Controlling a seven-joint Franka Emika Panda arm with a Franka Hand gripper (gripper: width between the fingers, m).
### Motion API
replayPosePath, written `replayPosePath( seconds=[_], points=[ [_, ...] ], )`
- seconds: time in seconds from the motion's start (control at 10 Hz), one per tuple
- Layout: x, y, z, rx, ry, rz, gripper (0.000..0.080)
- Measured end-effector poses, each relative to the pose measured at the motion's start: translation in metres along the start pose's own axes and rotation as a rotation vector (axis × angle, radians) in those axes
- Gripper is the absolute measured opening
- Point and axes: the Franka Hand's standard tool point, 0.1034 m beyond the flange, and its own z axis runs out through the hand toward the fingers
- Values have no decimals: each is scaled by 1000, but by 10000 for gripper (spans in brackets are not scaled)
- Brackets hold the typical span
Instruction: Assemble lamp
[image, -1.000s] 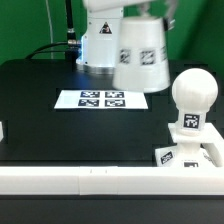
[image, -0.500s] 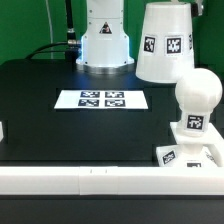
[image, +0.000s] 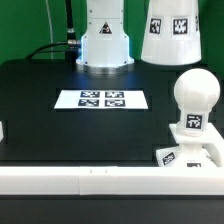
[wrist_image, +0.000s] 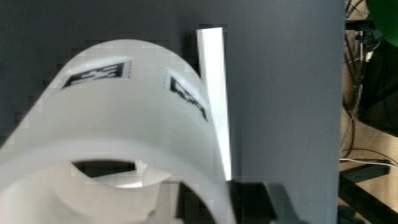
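The white tapered shade (image: 179, 32) hangs in the air at the exterior view's upper right, wide end down, above and a little behind the bulb. The round-headed bulb (image: 192, 96) stands upright on the square base (image: 189, 154) at the right front. My gripper (wrist_image: 221, 205) is shut on the shade's wall (wrist_image: 125, 110) near its rim. One dark finger (wrist_image: 254, 205) shows outside the wall. The shade fills the lower left of the wrist view. The gripper is above the exterior view's top edge.
The marker board (image: 102, 99) lies flat mid-table. The robot's white base (image: 103, 38) stands at the back. A white rail (image: 90, 181) runs along the front edge.
The shade has moved up and toward the exterior view's right, from beside the robot base to above the bulb. The bulb and base have not moved.
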Motion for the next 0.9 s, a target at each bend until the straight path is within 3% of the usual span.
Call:
replayPosePath(
  seconds=[0.2, 0.5, 0.7, 0.9],
  points=[
    [11, -3, -6, 4, 17, -3, 44],
    [52, -13, -3, 14, 45, -8, 44],
    [64, -19, 11, 15, 44, -5, 44],
    [65, -20, 32, 10, 45, -7, 44]
  ],
)
